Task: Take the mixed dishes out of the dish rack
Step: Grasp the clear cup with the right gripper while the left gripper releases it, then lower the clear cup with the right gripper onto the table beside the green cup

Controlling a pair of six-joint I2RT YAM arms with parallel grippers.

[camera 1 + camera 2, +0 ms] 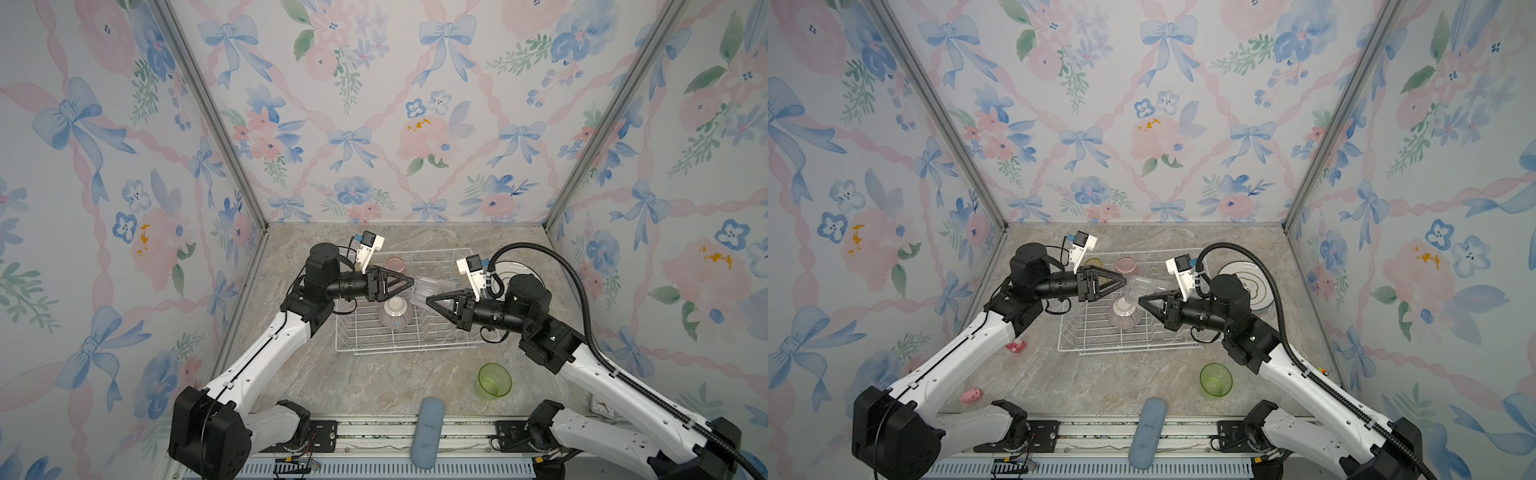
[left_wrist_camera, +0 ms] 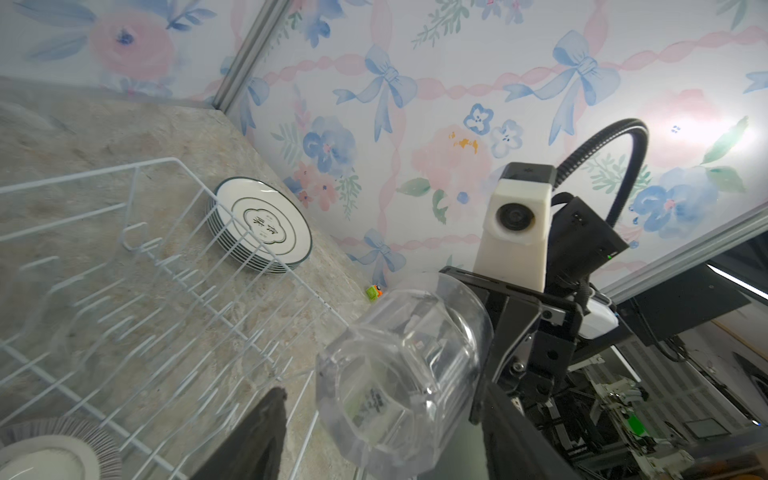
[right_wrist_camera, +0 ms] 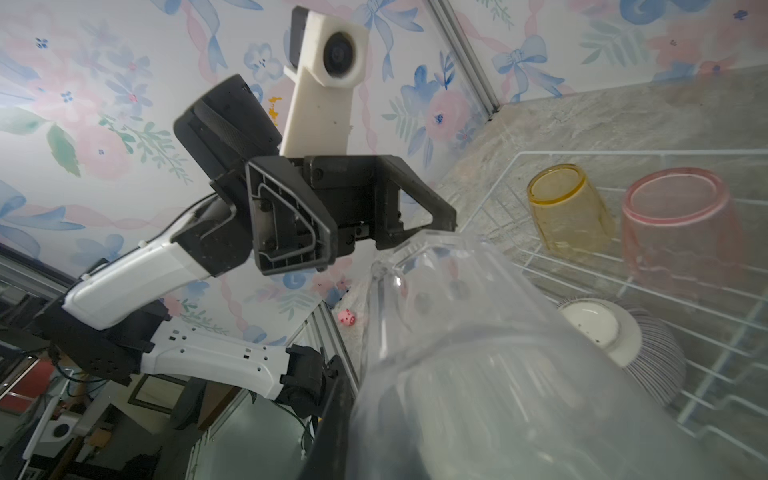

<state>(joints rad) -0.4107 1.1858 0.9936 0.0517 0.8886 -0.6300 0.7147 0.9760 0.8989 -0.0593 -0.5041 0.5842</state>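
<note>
counter [image 1: 374, 386]: it carries the dish rack [image 1: 374, 338] toward the back, between your two arms.

dish rack: the plate slots stand empty.

plates [image 2: 257, 208]: they are stacked on the counter just beside the rack's right end. i judge this part done.

ribbed bowl [image 1: 395, 313]: it lies upside down on the rack floor, not yet removed.

pink tumbler [image 3: 681, 224] and yellow tumbler [image 3: 569, 216]: both are mouth-down at the far end of the rack, side by side, untouched.

green tumbler [image 1: 494, 380]: it is out on the counter near the front, well apart from the rack.

clear tumbler [image 1: 432, 291]: it is on its side in the air above the rack, between both arms. your right fingers [image 1: 440, 302] are clenched on its rim end. your left fingers [image 3: 428, 199] are spread at its base, one tip close to it, grasping nothing.

progress, as judged: well past halfway. one tumbler is in transit, and the bowl and two tumblers are left.
</note>
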